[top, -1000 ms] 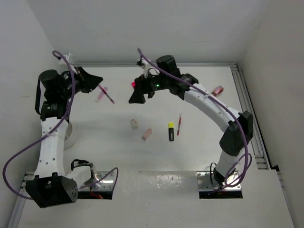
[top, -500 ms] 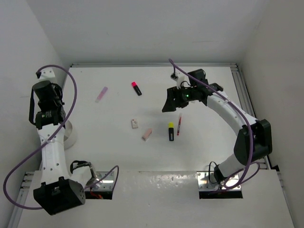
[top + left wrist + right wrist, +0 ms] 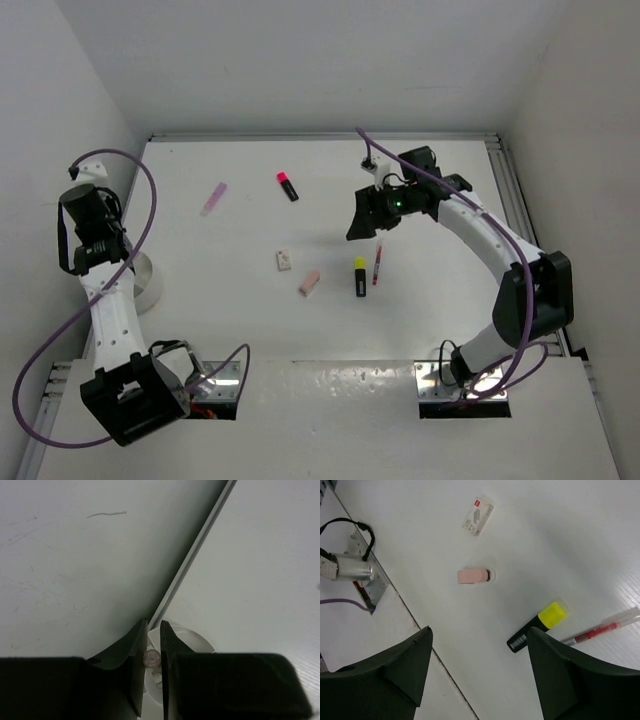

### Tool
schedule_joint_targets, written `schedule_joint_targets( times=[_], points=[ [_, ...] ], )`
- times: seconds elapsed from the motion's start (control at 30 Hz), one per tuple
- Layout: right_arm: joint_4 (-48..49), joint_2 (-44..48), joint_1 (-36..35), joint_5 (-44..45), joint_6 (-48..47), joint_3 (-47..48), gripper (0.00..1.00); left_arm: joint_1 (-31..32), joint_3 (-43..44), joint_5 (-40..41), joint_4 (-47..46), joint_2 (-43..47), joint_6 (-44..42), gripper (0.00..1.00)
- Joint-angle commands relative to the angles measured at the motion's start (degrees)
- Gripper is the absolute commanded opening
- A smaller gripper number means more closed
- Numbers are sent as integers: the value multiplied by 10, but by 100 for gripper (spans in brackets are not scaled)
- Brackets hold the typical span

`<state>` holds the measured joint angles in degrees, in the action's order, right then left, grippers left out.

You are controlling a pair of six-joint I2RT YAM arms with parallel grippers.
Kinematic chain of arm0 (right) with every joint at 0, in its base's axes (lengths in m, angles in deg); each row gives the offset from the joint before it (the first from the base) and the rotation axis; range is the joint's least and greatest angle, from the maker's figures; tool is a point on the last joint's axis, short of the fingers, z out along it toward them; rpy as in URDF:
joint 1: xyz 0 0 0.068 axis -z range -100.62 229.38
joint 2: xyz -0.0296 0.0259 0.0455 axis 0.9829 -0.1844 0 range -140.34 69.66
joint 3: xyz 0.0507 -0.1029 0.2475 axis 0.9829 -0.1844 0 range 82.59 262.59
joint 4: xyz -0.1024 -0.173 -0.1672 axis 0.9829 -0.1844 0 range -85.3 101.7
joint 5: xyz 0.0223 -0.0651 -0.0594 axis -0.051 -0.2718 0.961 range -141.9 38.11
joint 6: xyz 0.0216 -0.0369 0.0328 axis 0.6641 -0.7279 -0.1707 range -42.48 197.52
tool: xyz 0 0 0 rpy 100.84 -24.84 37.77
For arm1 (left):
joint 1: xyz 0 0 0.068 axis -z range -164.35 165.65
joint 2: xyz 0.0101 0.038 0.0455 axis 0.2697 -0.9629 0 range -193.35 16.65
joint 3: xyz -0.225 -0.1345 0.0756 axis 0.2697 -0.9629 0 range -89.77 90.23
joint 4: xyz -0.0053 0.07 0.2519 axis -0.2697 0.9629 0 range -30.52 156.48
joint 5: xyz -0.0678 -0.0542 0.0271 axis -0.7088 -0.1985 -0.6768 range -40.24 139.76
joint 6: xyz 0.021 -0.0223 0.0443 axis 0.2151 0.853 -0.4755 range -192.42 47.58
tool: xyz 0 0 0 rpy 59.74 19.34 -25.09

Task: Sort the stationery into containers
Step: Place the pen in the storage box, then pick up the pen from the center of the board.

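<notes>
Low on the left, the left gripper (image 3: 153,630) hangs over the one white tub (image 3: 147,287), fingers pinched on a thin pen (image 3: 151,658), and only its clear round end shows. Mid-frame on the table (image 3: 230,330): one pink eraser (image 3: 310,282), one yellow-capped highlighter (image 3: 360,277), one red pen (image 3: 378,262), one whitish box (image 3: 284,261). Just above them the right gripper (image 3: 362,222) hovers, jaws spread wide, holding nothing. Further up: one pale pink stick (image 3: 214,198) and one pink-capped highlighter (image 3: 288,186), so two highlighters, one eraser.
</notes>
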<state>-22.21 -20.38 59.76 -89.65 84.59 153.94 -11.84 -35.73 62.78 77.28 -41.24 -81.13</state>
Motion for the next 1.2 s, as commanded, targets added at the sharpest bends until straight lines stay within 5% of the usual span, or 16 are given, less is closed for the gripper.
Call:
schedule_joint_targets(
  times=[0.0, 0.33, 0.4, 0.5, 0.67, 1.17],
  points=[
    [-12, 2, 11, -3, -29, 12, 74, -23, -26, -36, -49, 3, -9, 0],
    [-27, 12, 51, 24, -48, -24, 53, -60, -133, -127, -130, 54, 12, 5],
    [-25, 19, 58, 37, -50, -41, 52, -63, -143, -144, -137, 74, 14, 15],
    [-26, 35, 67, 52, -47, -71, 50, -64, -148, -145, -132, 97, 19, 47],
    [-15, 78, 77, 87, -40, -136, 44, -64, -117, -149, -123, 110, 31, 72],
    [34, 56, 59, 235, 41, -166, 25, -58, -2, -236, -66, 103, 36, 77]
  ],
)
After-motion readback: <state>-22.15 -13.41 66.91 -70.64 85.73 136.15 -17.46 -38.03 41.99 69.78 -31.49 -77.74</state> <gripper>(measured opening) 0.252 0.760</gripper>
